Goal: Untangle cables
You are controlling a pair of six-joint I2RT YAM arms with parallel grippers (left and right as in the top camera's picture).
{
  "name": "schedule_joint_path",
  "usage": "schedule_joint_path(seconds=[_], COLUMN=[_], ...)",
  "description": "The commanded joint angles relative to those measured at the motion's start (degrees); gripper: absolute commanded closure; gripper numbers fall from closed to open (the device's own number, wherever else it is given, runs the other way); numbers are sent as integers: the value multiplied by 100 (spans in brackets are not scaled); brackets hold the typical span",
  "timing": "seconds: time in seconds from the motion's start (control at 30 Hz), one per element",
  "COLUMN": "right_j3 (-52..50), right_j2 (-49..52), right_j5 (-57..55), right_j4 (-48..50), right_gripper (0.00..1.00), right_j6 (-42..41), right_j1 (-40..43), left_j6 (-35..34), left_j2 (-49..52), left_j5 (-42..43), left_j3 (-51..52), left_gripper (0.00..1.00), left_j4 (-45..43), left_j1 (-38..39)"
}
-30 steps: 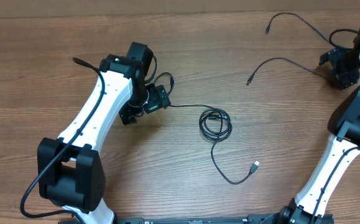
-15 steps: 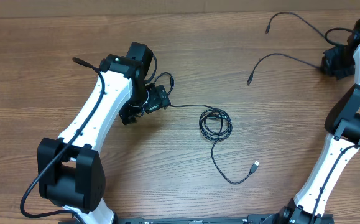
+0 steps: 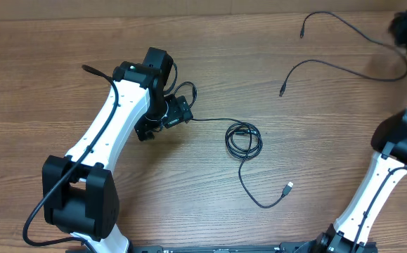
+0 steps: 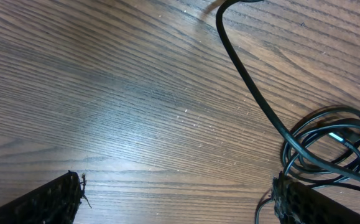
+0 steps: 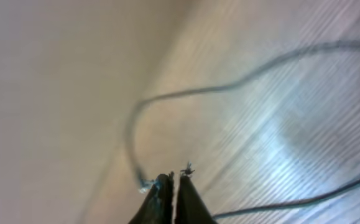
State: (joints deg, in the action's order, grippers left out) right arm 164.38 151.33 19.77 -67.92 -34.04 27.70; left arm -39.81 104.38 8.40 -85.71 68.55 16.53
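A coiled black cable (image 3: 243, 139) lies mid-table. One strand runs left to my left gripper (image 3: 166, 121), and a tail ends in a silver USB plug (image 3: 288, 187). In the left wrist view the coil (image 4: 329, 140) sits beside the right finger (image 4: 304, 205). The left gripper (image 4: 180, 202) is open wide over bare wood and holds nothing. At the far right corner my right gripper (image 3: 405, 29) is blurred and shut above a thin cable (image 3: 344, 69). That cable's two plug ends (image 3: 282, 91) (image 3: 303, 31) lie to its left. Both strands (image 5: 186, 93) meet in a bend on the table.
The wooden table's far edge (image 3: 189, 15) runs along the top. Thick black wires (image 3: 185, 91) loop off the left arm near its wrist. The right arm's white links (image 3: 393, 151) stand along the right side.
The right gripper has shut and swung toward the far right corner, leaving the thin cable's middle on the table. The left arm and the coil have not moved.
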Motion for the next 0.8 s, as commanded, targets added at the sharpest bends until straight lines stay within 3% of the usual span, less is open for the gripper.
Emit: schedule_joint_path(seconds=[0.0, 0.13, 0.27, 0.4, 0.6, 0.77], right_j3=[372, 44, -455, -1091, -2081, -2428], right_j2=[-87, -79, -79, -79, -79, -76], right_j5=[284, 280, 83, -431, -953, -1473], right_j4=[-457, -1200, -1419, -1421, -1104, -970], right_gripper=[78, 63, 45, 21, 20, 27], right_j6=[160, 1303, 1460, 1460, 1460, 1355], right_j1=[-46, -529, -1069, -1580, -2256, -2605], left_j6=[127, 127, 127, 127, 127, 127], left_j2=[-57, -57, -57, -57, -57, -57], left_j5=[39, 39, 39, 39, 39, 39], left_j3=[11, 11, 11, 11, 11, 11], left_gripper=[1, 0, 0, 0, 0, 1], left_j4=[-2, -2, -2, -2, -2, -2], left_j1=[28, 28, 28, 28, 28, 28])
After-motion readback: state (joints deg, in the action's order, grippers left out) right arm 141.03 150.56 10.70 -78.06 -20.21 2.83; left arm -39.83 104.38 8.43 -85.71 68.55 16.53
